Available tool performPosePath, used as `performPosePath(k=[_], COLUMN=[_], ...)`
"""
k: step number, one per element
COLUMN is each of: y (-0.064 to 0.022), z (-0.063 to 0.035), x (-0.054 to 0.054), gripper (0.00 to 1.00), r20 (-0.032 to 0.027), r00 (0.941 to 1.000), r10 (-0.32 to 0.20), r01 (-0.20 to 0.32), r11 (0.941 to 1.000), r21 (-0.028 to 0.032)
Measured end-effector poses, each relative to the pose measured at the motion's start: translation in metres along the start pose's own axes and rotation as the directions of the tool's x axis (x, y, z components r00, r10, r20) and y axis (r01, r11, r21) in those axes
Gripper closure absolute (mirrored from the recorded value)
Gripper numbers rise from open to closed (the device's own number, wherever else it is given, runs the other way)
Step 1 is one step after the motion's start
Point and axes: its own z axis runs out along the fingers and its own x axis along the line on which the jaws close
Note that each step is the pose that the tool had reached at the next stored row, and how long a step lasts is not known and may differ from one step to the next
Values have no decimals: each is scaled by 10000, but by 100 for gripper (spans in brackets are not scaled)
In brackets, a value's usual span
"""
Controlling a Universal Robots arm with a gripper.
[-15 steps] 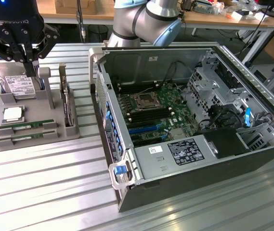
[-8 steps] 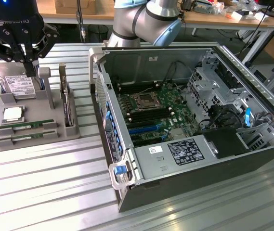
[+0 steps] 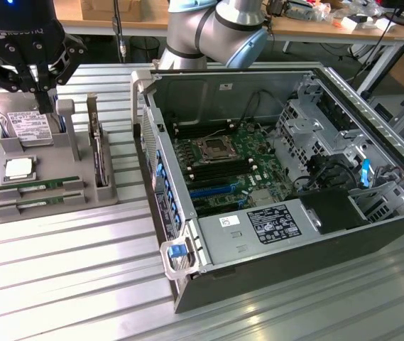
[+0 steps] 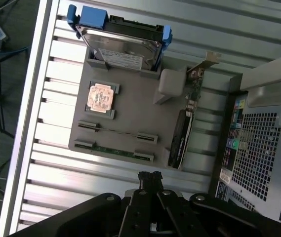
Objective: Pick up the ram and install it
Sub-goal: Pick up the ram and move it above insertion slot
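My claw [image 3: 45,106] hangs above the grey parts tray [image 3: 59,165], clear of everything on it. Its fingers are pressed fully together and hold nothing.

Two ram sticks sit on the tray, side by side in parallel slots along the edge farthest from the hard drive [image 3: 28,126]. The inner ram stick [image 3: 38,186] lies just beside the square silver processor [image 3: 18,168]. The outer ram stick [image 3: 37,202] runs along the tray's rim. Each is a long, thin green board with small dark chips along its face, and grey blocks on the tray cradle it at both ends. In the wrist view the inner one shows mostly as a thin edge and the outer one as a green strip. I cannot tell them apart by looks.

An expansion card [image 3: 99,153] stands upright in the tray's side slot. Beyond that side of the tray stands the open computer case [image 3: 372,234], with its motherboard [image 3: 230,167] exposed.
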Motion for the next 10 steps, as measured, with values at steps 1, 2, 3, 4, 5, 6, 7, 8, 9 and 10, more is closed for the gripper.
performPosePath(k=[1, 2, 3, 4, 5, 6, 7, 8, 9, 10], y=[0, 0, 0, 0, 0, 0, 0, 0, 0, 0], z=[0, 0, 0, 0, 0, 0, 0, 0, 0, 0], x=[0, 0, 0, 0, 0, 0, 0, 0, 0, 0], gripper=[89, 89, 89, 89, 89, 89, 89, 89, 89, 89], r20=[-3, -6, -12, -15, -19, -23, -26, -28, -30, -33], r00=[10000, 9999, 9996, 9994, 9990, 9986, 9981, 9978, 9975, 9971], r10=[-71, -149, -280, -349, -444, -527, -615, -659, -700, -759], r01=[71, 149, 280, 349, 444, 527, 615, 659, 700, 759], r11=[10000, 9999, 9996, 9994, 9990, 9986, 9981, 9978, 9975, 9971], r21=[-2, -4, -7, -8, -11, -14, -16, -17, -18, -20])
